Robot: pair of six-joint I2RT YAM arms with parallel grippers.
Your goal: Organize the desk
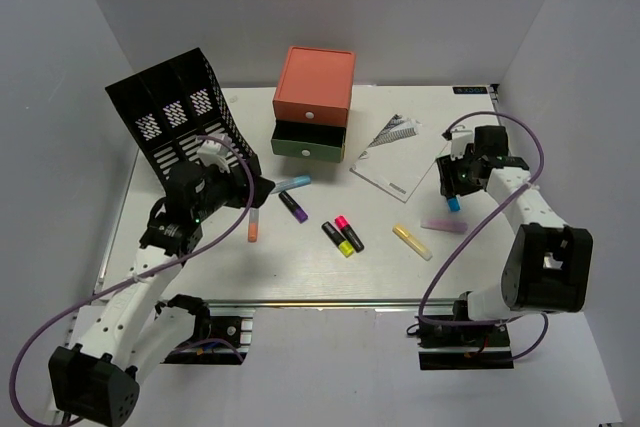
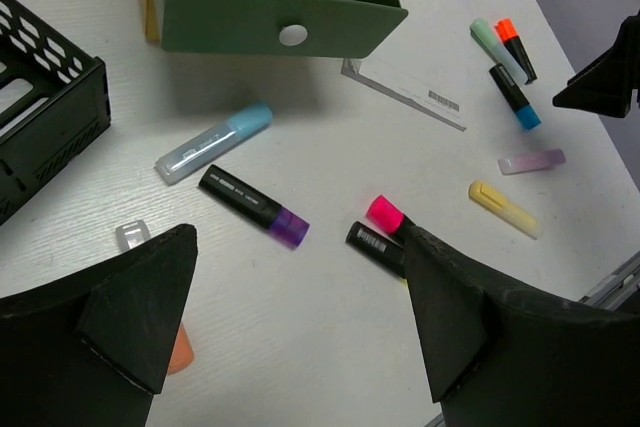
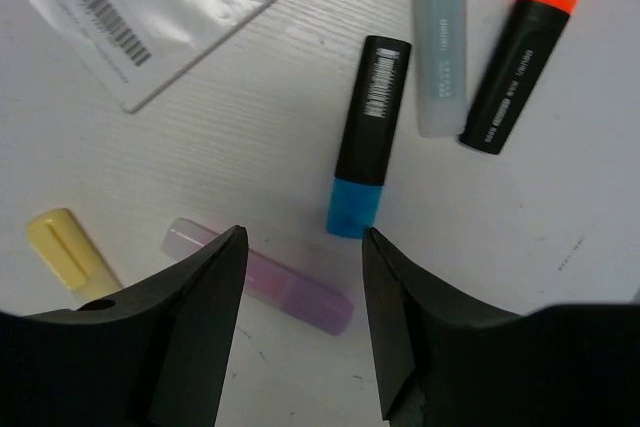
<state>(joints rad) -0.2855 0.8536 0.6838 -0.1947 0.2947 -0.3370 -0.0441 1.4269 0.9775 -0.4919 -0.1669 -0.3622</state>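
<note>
Hovering apart, seemingly empty, left fingers (image 2: 140, 317) and right fingers (image 3: 190, 327) overlook highlighters (image 2: 255, 207) and a notebook (image 1: 390, 155) strewn across the desk (image 1: 320, 272).

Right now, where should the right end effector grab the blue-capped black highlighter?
I'd take the blue-capped black highlighter from above, right end effector spanning its width on the barrel by the cap. It lies flat; there both sides are bare desk, but the far end crowds the green highlighter.
</note>
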